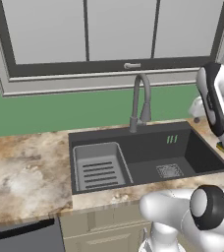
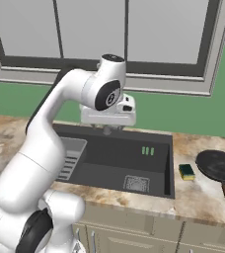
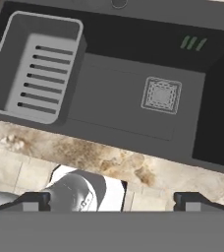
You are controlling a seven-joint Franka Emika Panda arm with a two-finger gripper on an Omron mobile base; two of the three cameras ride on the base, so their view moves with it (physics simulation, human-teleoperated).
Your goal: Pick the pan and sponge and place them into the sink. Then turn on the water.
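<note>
Claw (image 3: 112,201) first: on my hand view the two dark fingertips (image 3: 31,201) sit far apart at the bottom with nothing between them, so I read it as released and carrying nothing, looking straight down into the sink (image 3: 210,123); I see the square drain grate (image 3: 161,94) and the grey ribbed rack insert (image 3: 33,69) below, and the basin floor holds neither pan nor sponge, which tells me neither pick has been made. On the left base view I have the gooseneck faucet (image 1: 139,101) rising behind the basin with no stream from its spout, so the water is off, as it should be until both items are in; the upper arm link (image 1: 213,98) stands tall at the right edge with the elbow folded low in front of the cabinet. On the right base view the arm arches up from the lower left and the hand hangs level over the front edge of the sink, well away from the faucet. The pan (image 2: 219,165) lies on the counter (image 2: 193,195) to the right of the basin, handle pointing toward me, and the sponge (image 2: 186,171) rests between the pan and the sink's edge, close to both. My guess is the hand is parked high and centred so I can swing right and come down on either item.
</note>
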